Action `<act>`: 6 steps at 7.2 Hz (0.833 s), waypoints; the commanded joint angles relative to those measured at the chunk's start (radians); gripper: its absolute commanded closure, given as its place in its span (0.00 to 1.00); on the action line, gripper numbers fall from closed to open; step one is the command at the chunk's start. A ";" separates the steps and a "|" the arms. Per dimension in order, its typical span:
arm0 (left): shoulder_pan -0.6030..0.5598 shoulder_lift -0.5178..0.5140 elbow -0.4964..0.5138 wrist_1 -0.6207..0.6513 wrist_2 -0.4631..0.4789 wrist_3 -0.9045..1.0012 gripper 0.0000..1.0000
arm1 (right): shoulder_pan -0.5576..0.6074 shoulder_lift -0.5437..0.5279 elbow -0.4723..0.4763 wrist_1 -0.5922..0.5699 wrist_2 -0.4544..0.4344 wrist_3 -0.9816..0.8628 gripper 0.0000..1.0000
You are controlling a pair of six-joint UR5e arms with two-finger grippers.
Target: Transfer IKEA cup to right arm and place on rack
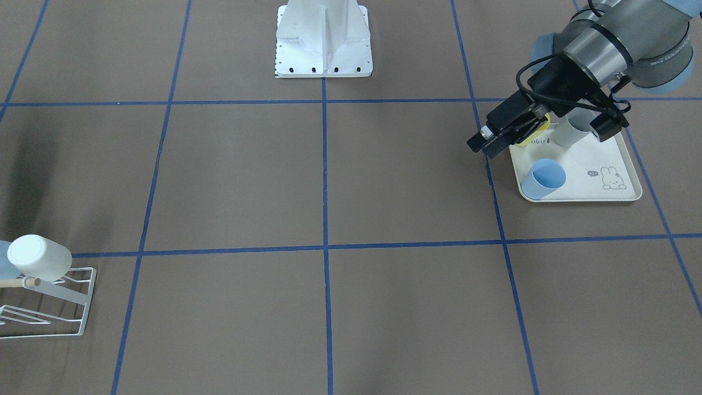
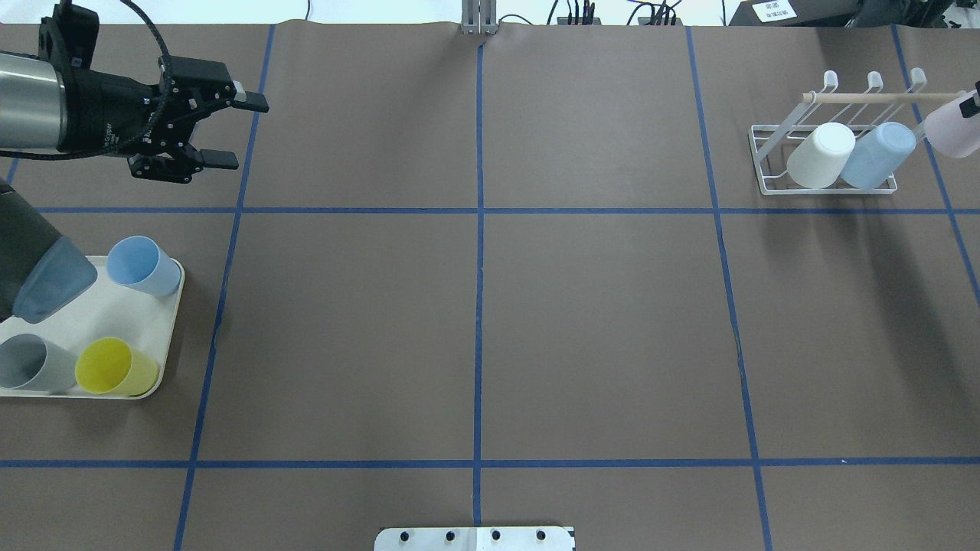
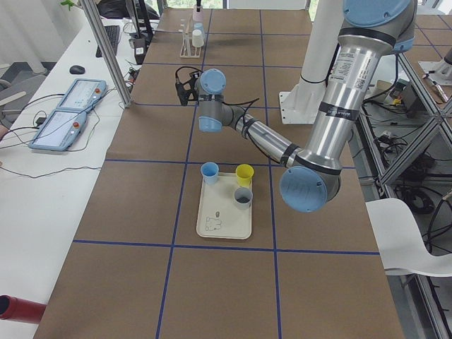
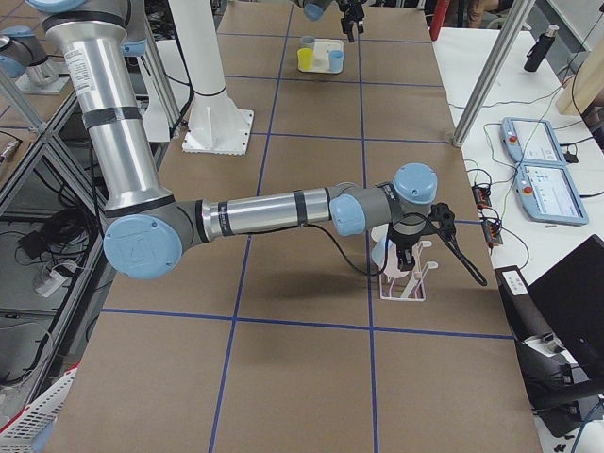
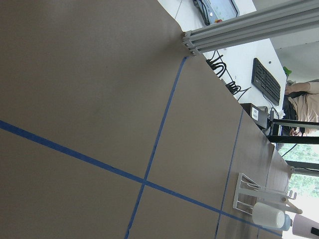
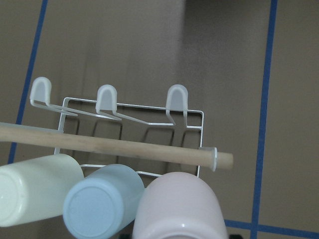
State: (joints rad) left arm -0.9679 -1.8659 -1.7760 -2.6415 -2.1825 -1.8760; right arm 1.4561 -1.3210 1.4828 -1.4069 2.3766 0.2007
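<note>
Pink cup [image 6: 177, 209], clamped in our right tool [image 2: 972, 105], hangs beside the blue cup [image 6: 102, 201] on the rack [image 2: 766, 164]; our left tool [image 2: 243, 130] gapes apart.

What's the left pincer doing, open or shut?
Open: in the overhead view the left pincer has its fingers spread apart, with nothing between them.

bench [image 2: 597, 321]: brown paper cover, flat and matt
rack [image 6: 177, 97]: thin white wire, smooth plastic tips
dowel [image 6: 124, 147]: pale bare wood
pink cup [image 6: 177, 206]: smooth plastic, a little shiny
tray [image 1: 581, 175]: smooth cream plastic
right arm [image 4: 264, 209]: shiny grey metal tube, light-blue plastic caps
</note>
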 commanded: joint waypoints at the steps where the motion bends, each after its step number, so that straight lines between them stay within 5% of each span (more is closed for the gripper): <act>1: 0.000 0.001 0.003 0.000 0.001 0.000 0.00 | -0.023 0.000 -0.015 0.000 -0.008 -0.003 0.82; 6: 0.000 -0.001 0.007 0.000 0.001 0.000 0.00 | -0.051 0.005 -0.052 0.002 -0.011 -0.003 0.80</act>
State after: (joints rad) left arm -0.9676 -1.8668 -1.7698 -2.6415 -2.1813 -1.8761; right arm 1.4146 -1.3180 1.4366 -1.4052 2.3656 0.1974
